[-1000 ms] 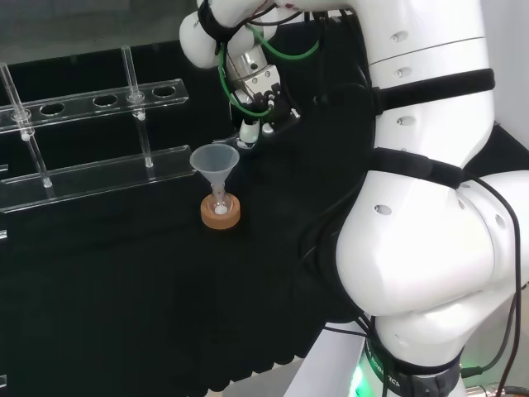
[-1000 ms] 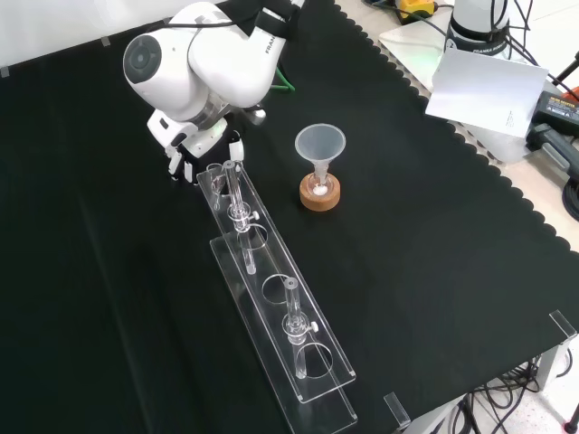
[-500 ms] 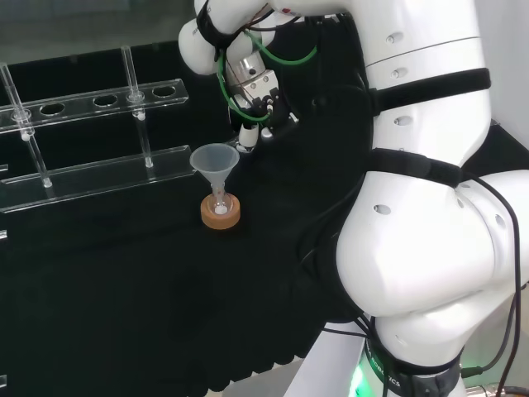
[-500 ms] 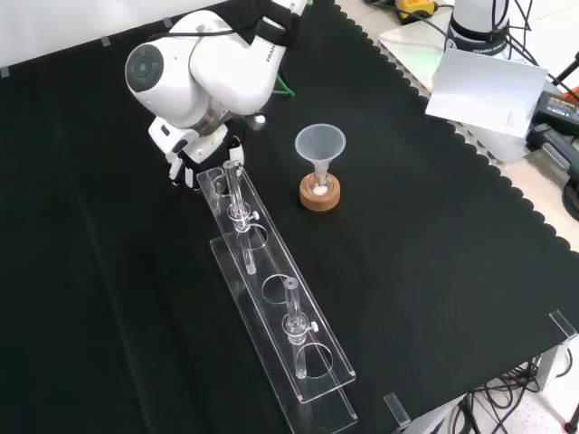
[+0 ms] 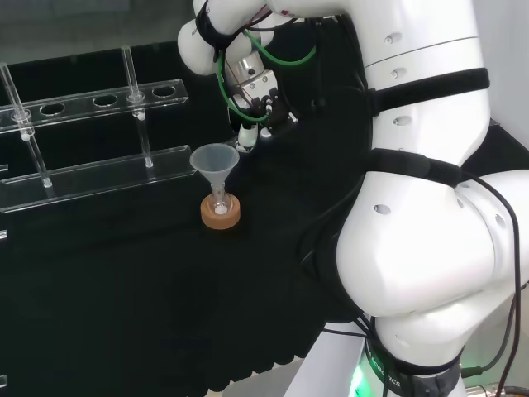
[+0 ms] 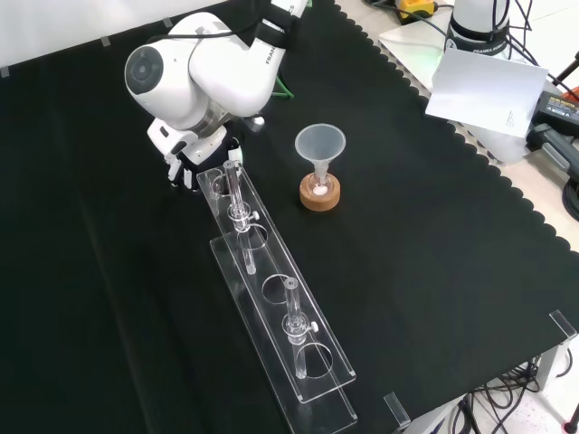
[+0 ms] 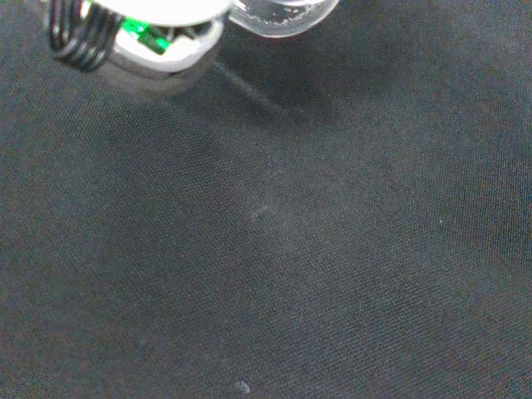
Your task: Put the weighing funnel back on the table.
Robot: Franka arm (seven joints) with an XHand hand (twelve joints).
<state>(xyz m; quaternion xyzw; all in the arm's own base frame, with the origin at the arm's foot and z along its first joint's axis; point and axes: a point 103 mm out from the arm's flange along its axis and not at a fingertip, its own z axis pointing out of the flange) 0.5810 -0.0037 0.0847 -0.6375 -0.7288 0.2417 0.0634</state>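
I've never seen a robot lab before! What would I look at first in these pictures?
The big white arm, which takes up the right of the head view and reaches over the black cloth. Next, the cone-shaped funnel standing mouth up in a small flask on a cork ring mid-cloth. Then the clear rack in the front view, with the hand low at its far end.

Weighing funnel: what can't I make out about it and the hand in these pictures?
Hand, front view: the arm's white link covers most of it; what it holds can't be read.
Hand, head view: white and silver against the black cloth; same doubt.
Clear piece, wrist view: cut off by the edge and blurred; can't tell what it is or whether it touches the cloth.
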